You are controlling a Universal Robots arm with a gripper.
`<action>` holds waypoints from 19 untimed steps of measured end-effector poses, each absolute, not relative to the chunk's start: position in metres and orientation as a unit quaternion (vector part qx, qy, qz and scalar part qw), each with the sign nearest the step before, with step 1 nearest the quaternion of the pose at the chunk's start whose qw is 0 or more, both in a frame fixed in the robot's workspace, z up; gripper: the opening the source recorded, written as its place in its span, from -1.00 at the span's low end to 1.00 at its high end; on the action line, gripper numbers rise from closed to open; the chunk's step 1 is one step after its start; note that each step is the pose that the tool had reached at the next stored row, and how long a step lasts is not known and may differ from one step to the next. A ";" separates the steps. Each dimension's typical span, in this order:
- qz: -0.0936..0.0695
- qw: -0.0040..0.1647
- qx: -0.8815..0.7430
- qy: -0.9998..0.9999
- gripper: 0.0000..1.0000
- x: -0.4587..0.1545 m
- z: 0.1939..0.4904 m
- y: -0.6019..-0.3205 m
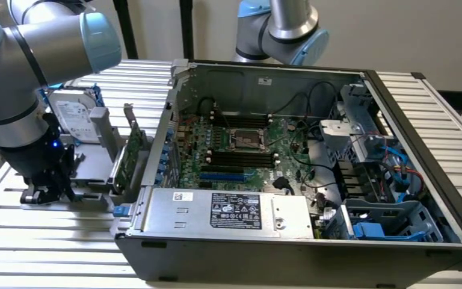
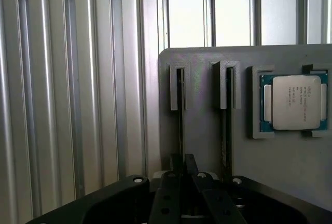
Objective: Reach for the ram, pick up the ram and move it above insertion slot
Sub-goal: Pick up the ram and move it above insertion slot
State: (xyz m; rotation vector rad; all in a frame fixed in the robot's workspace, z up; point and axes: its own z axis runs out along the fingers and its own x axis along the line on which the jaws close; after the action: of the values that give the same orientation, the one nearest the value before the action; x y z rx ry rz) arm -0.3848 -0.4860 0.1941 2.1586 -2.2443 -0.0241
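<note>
The ram stood on edge in a gray printed holder, seen edge-on as a thin dark strip in the guide slot farther from the processor; it had not left the holder. The gripper was down over that slot, fingers drawn narrow, one on each side of the strip's upper edge and apparently pinching it. A second guide slot ran parallel, between the ram and the processor, with a dark strip in it too; what that strip was could not be told. The processor lay flat in its own square pocket, metal lid up. The holder sat on the slatted aluminium table at the exterior view's left, just beside the open computer case, with the arm reaching down onto it. A hard drive in a blue frame stood at the holder's far side, and a green expansion card stood upright between the gripper and the case wall. Inside the case, well apart from the ram, the motherboard carried the long black insertion slots near its middle. A power supply lay along the near wall. A second arm hung beyond the far wall.
</note>
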 end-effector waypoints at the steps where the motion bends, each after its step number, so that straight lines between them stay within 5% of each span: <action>1: -0.008 0.014 0.693 -0.721 -0.73 -0.385 0.194 -0.486; 19: -0.008 0.014 0.699 -0.715 -0.73 -0.385 0.203 -0.486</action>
State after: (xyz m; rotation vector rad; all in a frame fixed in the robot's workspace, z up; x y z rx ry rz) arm -0.3848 -0.4860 0.2025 2.1754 -2.2276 -0.0238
